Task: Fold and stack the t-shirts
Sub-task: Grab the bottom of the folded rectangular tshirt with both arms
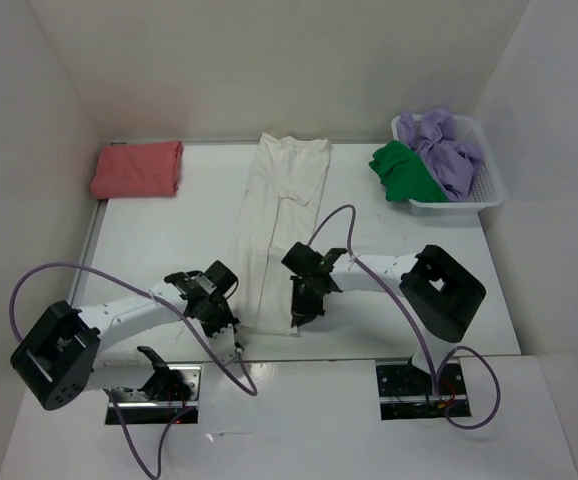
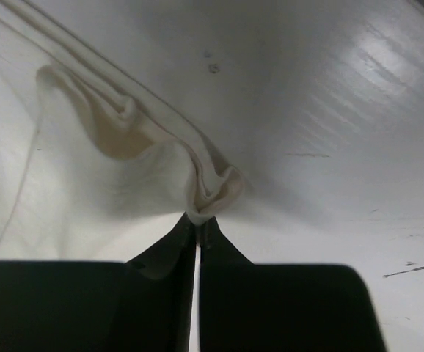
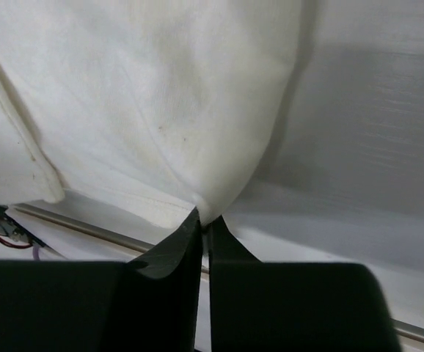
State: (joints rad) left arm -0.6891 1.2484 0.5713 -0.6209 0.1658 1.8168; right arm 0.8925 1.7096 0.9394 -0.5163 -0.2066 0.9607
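A cream-white t-shirt (image 1: pixel 277 225) lies in a long folded strip down the middle of the table. My left gripper (image 1: pixel 231 322) is shut on its near left corner, the cloth (image 2: pixel 213 189) bunched at the fingertips. At the near right corner my right gripper (image 1: pixel 299 318) is shut on the hem (image 3: pixel 197 209). A salmon-red t-shirt (image 1: pixel 137 169) lies folded at the back left. The bright green t-shirt (image 1: pixel 405 172) and the lavender-purple t-shirt (image 1: pixel 441 148) sit crumpled in the basket.
A white mesh basket (image 1: pixel 481 188) stands at the back right. White walls close in the table at the left, back and right. The table's near edge (image 1: pixel 369 356) runs just on the near side of both grippers, and purple cables loop over the arms.
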